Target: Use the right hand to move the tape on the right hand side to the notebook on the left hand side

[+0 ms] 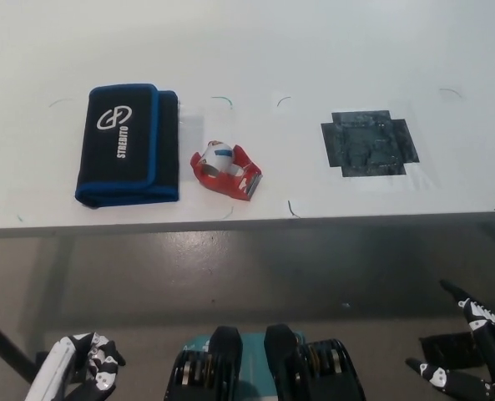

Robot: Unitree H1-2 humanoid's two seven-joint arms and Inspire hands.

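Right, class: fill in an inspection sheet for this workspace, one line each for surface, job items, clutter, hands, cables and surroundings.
Surface: white table, small pen marks.
Job items: red tape dispenser lies just right of the black, blue-edged notebook, beside it, not on it.
Clutter: dark taped patch at the table's right.
Hands: white left hand low at lower left, below the table edge; black right hand at lower right, fingers spread, holding nothing.
Cables: nothing seen.
Surroundings: grey floor below the table edge.

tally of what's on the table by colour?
Black with blue trim: 1, the zipped case
Red and white: 1, the tape dispenser
Dark grey: 1, the taped patch
Total: 3 on the white table
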